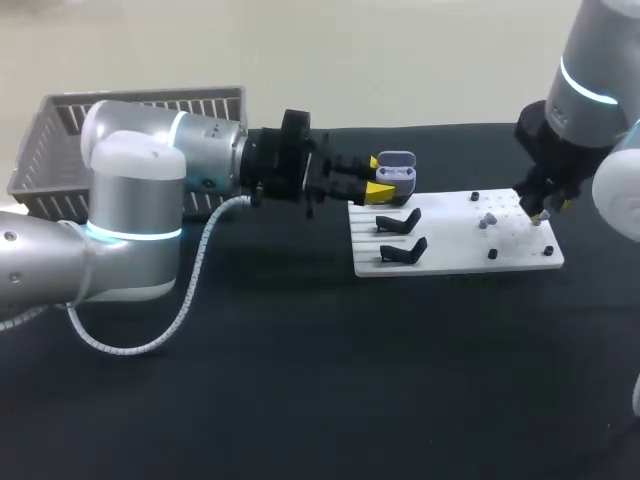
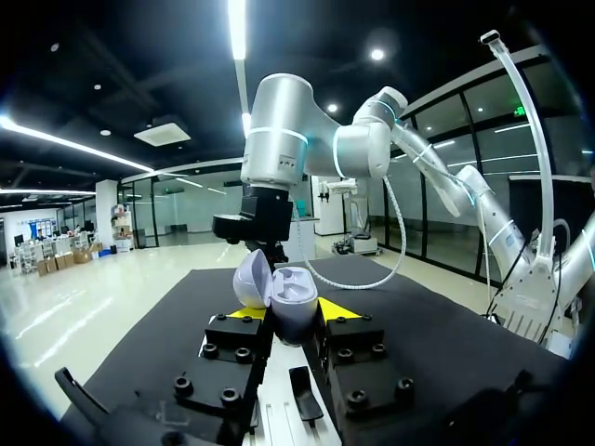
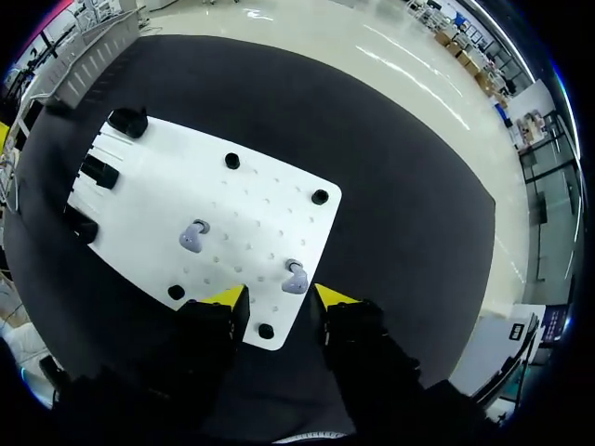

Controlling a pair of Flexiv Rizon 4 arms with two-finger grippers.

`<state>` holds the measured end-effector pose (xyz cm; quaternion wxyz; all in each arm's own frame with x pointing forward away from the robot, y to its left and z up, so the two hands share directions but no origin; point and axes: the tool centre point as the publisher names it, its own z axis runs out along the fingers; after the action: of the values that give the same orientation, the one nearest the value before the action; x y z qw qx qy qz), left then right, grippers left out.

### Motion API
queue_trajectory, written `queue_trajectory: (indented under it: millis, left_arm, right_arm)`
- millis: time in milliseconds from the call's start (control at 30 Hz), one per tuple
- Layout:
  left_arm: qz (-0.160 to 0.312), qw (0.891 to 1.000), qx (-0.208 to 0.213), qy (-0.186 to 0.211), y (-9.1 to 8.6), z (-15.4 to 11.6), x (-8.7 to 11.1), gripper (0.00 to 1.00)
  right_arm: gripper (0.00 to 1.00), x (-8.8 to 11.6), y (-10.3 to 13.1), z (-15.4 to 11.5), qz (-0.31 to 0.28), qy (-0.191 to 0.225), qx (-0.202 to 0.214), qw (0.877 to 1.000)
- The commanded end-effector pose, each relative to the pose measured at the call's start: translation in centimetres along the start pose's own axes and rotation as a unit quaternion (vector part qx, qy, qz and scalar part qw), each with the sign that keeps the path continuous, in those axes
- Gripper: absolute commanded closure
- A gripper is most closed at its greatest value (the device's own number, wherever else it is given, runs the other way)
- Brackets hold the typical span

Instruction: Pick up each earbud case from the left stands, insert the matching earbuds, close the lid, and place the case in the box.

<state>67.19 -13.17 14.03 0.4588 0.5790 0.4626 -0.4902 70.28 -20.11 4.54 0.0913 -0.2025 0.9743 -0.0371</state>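
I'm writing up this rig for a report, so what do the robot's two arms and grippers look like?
The left arm and the right arm are thick rounded tubes, silver-grey and white, each with a glowing cyan ring at a joint. A white coiled cable loops off the left one. The left gripper and the right gripper are blocky black with bright yellow tips.

Black table [image 1: 300, 380]; white pegboard [image 1: 450, 235] lying flat on it; small black knobs [image 3: 320, 196] on board

arms [image 1: 130, 190]: silver-wht, cyan rings | coiled wht cable [image 1: 190, 290] | fingers [image 1: 380, 190]: blk, ylw tips
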Motion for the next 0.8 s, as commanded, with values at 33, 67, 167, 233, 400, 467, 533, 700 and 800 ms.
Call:
queue_trajectory:
  millis: [33, 67, 167, 233, 400, 467, 533, 700, 800]
  left_arm:
    - [0.001, 1.0, -0.001, -0.001, 0.0, 0.0, 0.1, 1.0]
    - [0.001, 1.0, -0.001, -0.001, 0.0, 0.0, 0.1, 1.0]
    - [0.001, 1.0, -0.001, -0.001, 0.0, 0.0, 0.1, 1.0]
    - [0.001, 1.0, -0.001, -0.001, 0.0, 0.0, 0.1, 1.0]
    - [0.001, 1.0, -0.001, -0.001, 0.0, 0.0, 0.1, 1.0]
    - [0.001, 1.0, -0.001, -0.001, 0.0, 0.0, 0.1, 1.0]
    - [0.001, 1.0, -0.001, -0.001, 0.0, 0.0, 0.1, 1.0]
    - [0.001, 1.0, -0.001, -0.001, 0.0, 0.0, 0.1, 1.0]
    - [0.001, 1.0, -0.001, -0.001, 0.0, 0.0, 0.1, 1.0]
  right_arm:
    - [0.56, -0.3, -0.2, 0.5, 0.001, 0.001, -0.001, 1.0]
    - [0.56, -0.3, -0.2, 0.6, 0.002, 0.001, -0.001, 1.0]
    - [0.56, -0.3, -0.3, 0.8, 0.003, 0.002, -0.002, 1.0]
    - [0.57, -0.3, -0.3, 1.0, 0.004, 0.003, -0.003, 1.0]
    - [0.59, 0.0, -0.3, 1.4, 0.007, 0.006, -0.005, 1.0]
    - [0.6, 0.0, -0.3, 1.5, 0.007, 0.006, -0.005, 1.0]
    - [0.6, 0.1, -0.3, 1.5, 0.008, 0.005, -0.004, 1.0]
    - [0.6, 0.1, -0.4, 1.6, 0.01, 0.0, 0.006, 1.0]
    - [0.6, 0.0, -0.5, 1.6, 0.011, -0.001, 0.007, 1.0]
